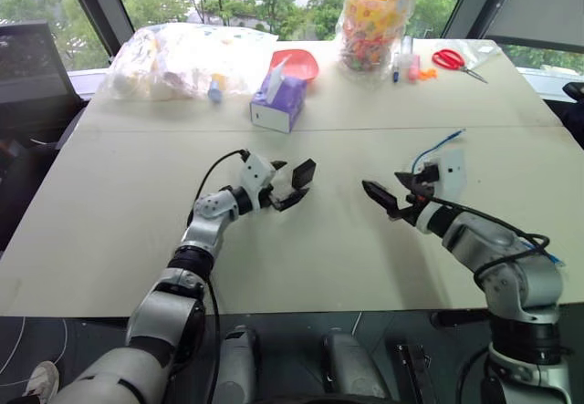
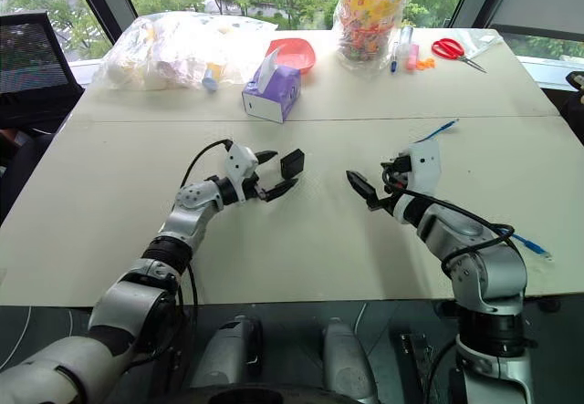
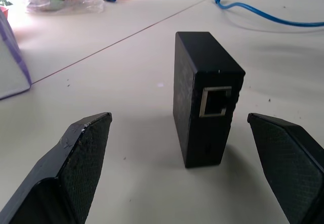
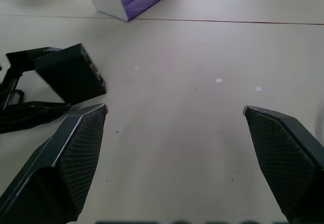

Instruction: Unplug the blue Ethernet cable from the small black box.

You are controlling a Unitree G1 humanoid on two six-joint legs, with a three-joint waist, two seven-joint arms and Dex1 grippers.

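Left hand point(image 3: 177, 168) wide open around small black box point(image 3: 205, 95).

Box point(image 3: 205, 95) left of cable point(image 3: 263, 14)

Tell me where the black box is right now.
The black box stands on edge on the table, between the open left end effector's fingers, its port empty. The tissue box lies beyond it.
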